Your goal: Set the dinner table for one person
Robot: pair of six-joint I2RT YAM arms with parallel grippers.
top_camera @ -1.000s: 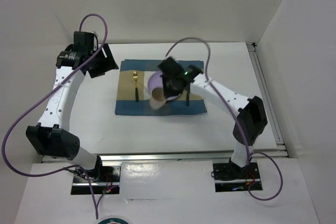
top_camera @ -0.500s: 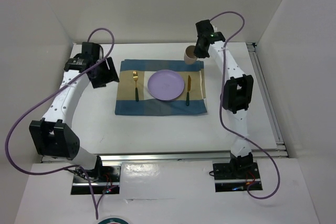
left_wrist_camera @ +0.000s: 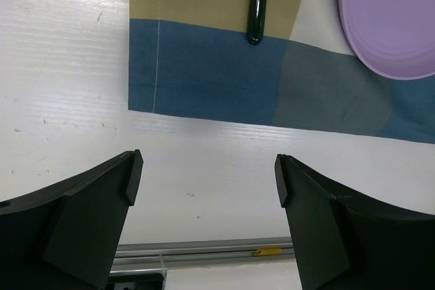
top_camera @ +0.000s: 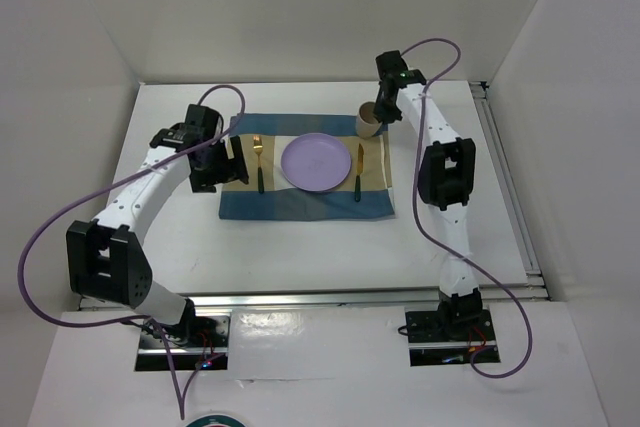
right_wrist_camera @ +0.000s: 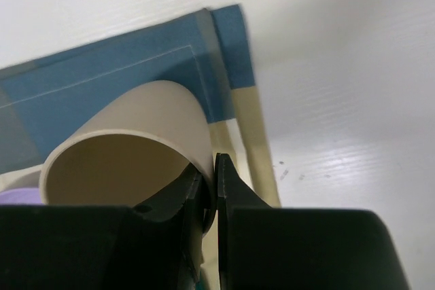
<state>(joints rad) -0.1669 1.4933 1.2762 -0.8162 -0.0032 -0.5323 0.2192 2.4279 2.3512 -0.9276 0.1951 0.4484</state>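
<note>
I find no readable words, numbers or brand names in any view. The purple plate (left_wrist_camera: 387,25) carries a small line drawing at its centre, too faint to make out. A round green-edged sticker (top_camera: 214,420), cut off at the picture's bottom edge, is unreadable.

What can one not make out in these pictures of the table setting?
- Right wrist view: the bottom of the cup, hidden by its own wall and the right pincer; whether it rests on the mat is unclear.
- Left wrist view: the prongs of the fork, cut off by the top edge; the plate, partly cut by the right edge.
- Top view: the drawing on the plate, too small.
</note>
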